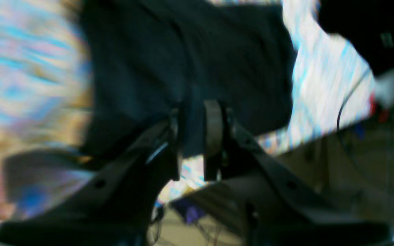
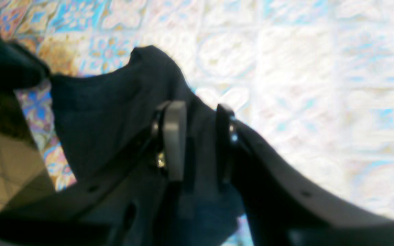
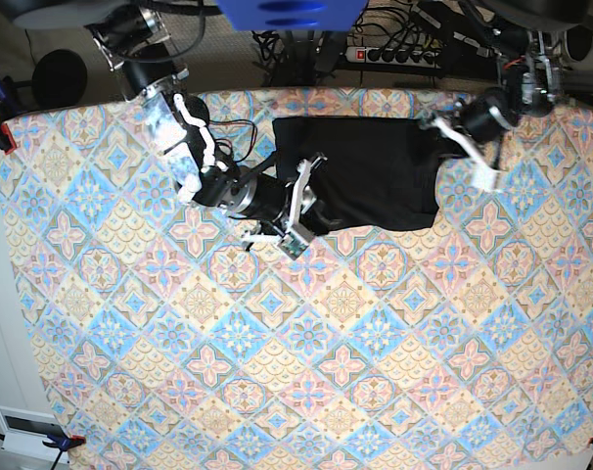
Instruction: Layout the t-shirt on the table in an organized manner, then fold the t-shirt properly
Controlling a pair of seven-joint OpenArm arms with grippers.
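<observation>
Beneath the pads of the left gripper [image 1: 193, 136] the t-shirt [image 1: 190, 61] lies unheld, the black cloth showing through the narrow gap. The right gripper [image 2: 193, 136] is likewise empty: its pale pad and dark pad stand close with no fabric between them, so both pairs of fingers are part open above the garment.

Below those grippers, the t-shirt [image 3: 360, 171] lies near the far edge of the table [image 3: 277, 392], roughly midway along it, as a compact dark block; the right gripper [image 3: 298, 211] is above one near corner and the left gripper [image 3: 443, 127] above the opposite far corner. Most of the patterned cloth toward the near edge is bare.

Judging from this, the laying-out step is in hand: the shirt looks doubled up, with no sleeves showing. The next move probably calls for both arms to lift and draw apart together, keeping tension even so the thin fabric opens flat without slipping from either pinch.
</observation>
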